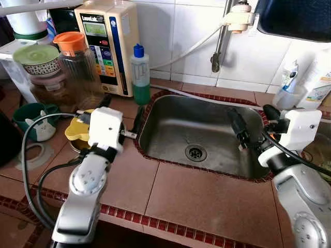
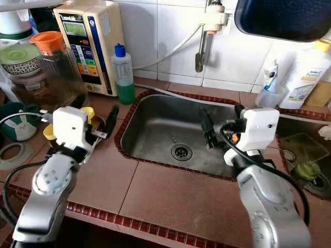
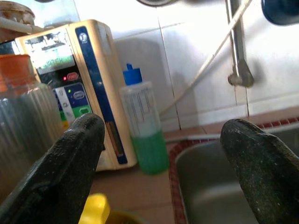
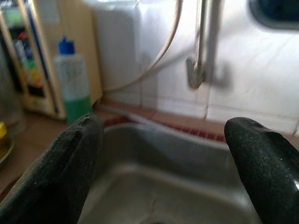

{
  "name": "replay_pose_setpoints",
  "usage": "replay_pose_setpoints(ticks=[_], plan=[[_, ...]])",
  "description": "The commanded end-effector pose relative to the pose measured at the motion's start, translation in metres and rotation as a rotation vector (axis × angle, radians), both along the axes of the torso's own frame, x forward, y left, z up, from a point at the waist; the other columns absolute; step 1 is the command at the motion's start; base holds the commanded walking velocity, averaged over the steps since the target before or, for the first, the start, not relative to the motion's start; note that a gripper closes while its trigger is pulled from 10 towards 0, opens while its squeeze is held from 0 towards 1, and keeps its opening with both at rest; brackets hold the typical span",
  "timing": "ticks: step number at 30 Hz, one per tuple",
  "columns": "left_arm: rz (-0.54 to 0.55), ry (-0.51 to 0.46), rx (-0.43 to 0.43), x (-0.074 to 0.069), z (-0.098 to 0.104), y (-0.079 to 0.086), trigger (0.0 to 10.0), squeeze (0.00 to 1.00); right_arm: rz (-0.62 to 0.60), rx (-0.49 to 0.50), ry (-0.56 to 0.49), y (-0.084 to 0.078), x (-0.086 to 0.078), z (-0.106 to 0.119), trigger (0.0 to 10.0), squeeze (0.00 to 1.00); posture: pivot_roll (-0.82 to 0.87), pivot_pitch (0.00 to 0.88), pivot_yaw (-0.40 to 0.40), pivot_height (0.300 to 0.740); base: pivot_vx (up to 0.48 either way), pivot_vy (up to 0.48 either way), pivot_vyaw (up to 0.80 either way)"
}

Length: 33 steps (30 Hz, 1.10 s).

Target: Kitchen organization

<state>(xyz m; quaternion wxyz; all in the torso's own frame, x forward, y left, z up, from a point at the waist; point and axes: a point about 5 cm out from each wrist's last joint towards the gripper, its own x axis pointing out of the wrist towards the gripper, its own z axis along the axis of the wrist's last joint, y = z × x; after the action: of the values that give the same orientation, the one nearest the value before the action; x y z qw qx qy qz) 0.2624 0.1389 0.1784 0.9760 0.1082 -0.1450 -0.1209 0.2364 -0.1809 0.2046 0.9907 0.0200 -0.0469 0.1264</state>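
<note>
My left gripper (image 1: pixel 122 111) hovers open and empty over the tiled counter, just left of the steel sink (image 1: pixel 170 129). In the left wrist view its two fingers (image 3: pixel 60 172) frame a clear bottle of green liquid with a blue cap (image 3: pixel 142 126), which stands upright by the wall (image 1: pixel 139 75). My right gripper (image 1: pixel 254 121) is open with nothing in it, above the sink's right side; its wrist view looks across the basin (image 4: pixel 154 186) towards the tap (image 4: pixel 201 46).
A beige water machine (image 1: pixel 106 41), an orange-lidded glass jar (image 1: pixel 77 67) and stacked bowls (image 1: pixel 39 59) crowd the back left. A yellow item in a dish (image 1: pixel 77 132) and a green mug (image 1: pixel 33 121) sit beside my left arm. White bottles (image 1: pixel 289 88) stand at the back right.
</note>
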Motion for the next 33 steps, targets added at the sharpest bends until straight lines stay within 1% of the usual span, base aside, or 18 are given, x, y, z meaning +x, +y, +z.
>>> replay_pose_setpoints(ticks=[1, 2, 4, 6, 7, 8, 10, 11, 12, 14, 18, 20, 22, 27, 28, 30, 31, 33], plan=[[-0.003, -0.001, 0.029, -0.008, 0.001, 0.007, 10.0, 0.0, 0.027, -0.024, -0.005, -0.005, 0.0, 0.004, 10.0, 0.0, 0.11, 0.001, -0.016, 0.74, 0.0, 0.0, 0.0], [-0.003, -0.001, 0.029, -0.008, 0.001, 0.007, 10.0, 0.0, 0.027, -0.024, -0.005, -0.005, 0.0, 0.004, 10.0, 0.0, 0.11, 0.001, -0.016, 0.74, 0.0, 0.0, 0.0], [-0.017, 0.011, 0.057, -0.019, -0.003, 0.011, 10.0, 0.0, 0.039, -0.022, -0.003, -0.005, 0.005, 0.004, 10.0, 0.0, 0.13, 0.0, -0.021, 0.74, 0.0, 0.0, 0.0], [-0.039, 0.013, 0.092, -0.028, -0.008, 0.012, 10.0, 0.0, 0.082, 0.007, 0.017, 0.0, 0.009, 0.003, 10.0, 0.0, 0.14, 0.0, -0.024, 0.74, 0.0, 0.0, 0.0], [-0.039, 0.013, 0.092, -0.028, -0.008, 0.012, 10.0, 0.0, 0.082, 0.007, 0.017, 0.0, 0.009, 0.003, 10.0, 0.0, 0.14, 0.0, -0.024, 0.74, 0.0, 0.0, 0.0], [-0.041, 0.015, 0.106, -0.03, -0.01, 0.013, 10.0, 0.0, 0.12, 0.027, 0.036, 0.004, 0.009, 0.001, 10.0, 0.0, 0.14, 0.0, -0.026, 0.74, 0.0, 0.0, 0.0], [-0.037, 0.034, 0.116, -0.033, -0.016, 0.016, 10.0, 0.0, 0.265, 0.084, 0.117, 0.016, 0.005, -0.005, 10.0, 0.0, 0.15, 0.0, -0.029, 0.74, 0.0, 0.0, 0.0], [-0.033, 0.04, 0.131, -0.034, -0.02, 0.018, 10.0, 0.0, 0.346, 0.128, 0.179, 0.023, 0.002, -0.01, 10.0, 0.0, 0.15, 0.0, -0.031, 0.74, 0.0, 0.0, 0.0], [-0.029, 0.049, 0.134, -0.034, -0.023, 0.02, 10.0, 0.0, 0.367, 0.092, 0.196, 0.023, 0.0, -0.012, 10.0, 0.0, 0.15, 0.0, -0.034, 0.74, 0.0, 0.0, 0.0], [-0.04, 0.076, 0.156, -0.034, -0.03, 0.02, 10.0, 0.0, 0.408, 0.055, 0.223, 0.024, -0.005, -0.016, 10.0, 0.0, 0.14, 0.0, -0.035, 0.74, 0.0, 0.0, 0.0], [-0.076, 0.117, 0.167, -0.035, -0.041, 0.016, 10.0, 0.0, 0.447, 0.019, 0.276, 0.022, -0.012, -0.023, 10.0, 0.0, 0.13, 0.0, -0.032, 0.74, 0.0, 0.0, 0.0], [-0.096, 0.128, 0.179, -0.036, -0.046, 0.013, 10.0, 0.0, 0.478, -0.024, 0.296, 0.021, -0.017, -0.024, 10.0, 0.0, 0.12, 0.0, -0.029, 0.74, 0.0, 0.0, 0.0], [-0.112, 0.155, 0.182, -0.037, -0.053, 0.011, 10.0, 0.0, 0.518, -0.036, 0.323, 0.022, -0.023, -0.024, 10.0, 0.0, 0.11, 0.0, -0.025, 0.74, 0.0, 0.0, 0.0], [-0.14, 0.174, 0.184, -0.038, -0.062, 0.007, 10.0, 0.0, 0.554, -0.029, 0.344, 0.024, -0.027, -0.025, 10.0, 0.0, 0.1, 0.0, -0.022, 0.74, 0.0, 0.0, 0.0], [-0.14, 0.171, 0.186, -0.035, -0.063, 0.007, 10.0, 0.0, 0.587, -0.005, 0.361, 0.027, -0.03, -0.026, 10.0, 0.0, 0.1, 0.0, -0.023, 0.74, 0.0, 0.0, 0.0], [-0.136, 0.169, 0.185, -0.034, -0.063, 0.007, 10.0, 0.0, 0.611, 0.011, 0.374, 0.029, -0.033, -0.026, 10.0, 0.0, 0.1, 0.0, -0.023, 0.74, 0.0, 0.0, 0.0], [-0.139, 0.155, 0.195, -0.032, -0.062, 0.006, 10.0, 0.0, 0.656, 0.028, 0.38, 0.032, -0.038, -0.025, 10.0, 0.0, 0.1, 0.0, -0.023, 0.74, 0.0, 0.0, 0.0], [-0.142, 0.15, 0.204, -0.03, -0.063, 0.005, 10.0, 0.0, 0.7, 0.063, 0.395, 0.035, -0.043, -0.023, 10.0, 0.0, 0.1, 0.0, -0.026, 0.74, 0.0, 0.0, 0.0]])
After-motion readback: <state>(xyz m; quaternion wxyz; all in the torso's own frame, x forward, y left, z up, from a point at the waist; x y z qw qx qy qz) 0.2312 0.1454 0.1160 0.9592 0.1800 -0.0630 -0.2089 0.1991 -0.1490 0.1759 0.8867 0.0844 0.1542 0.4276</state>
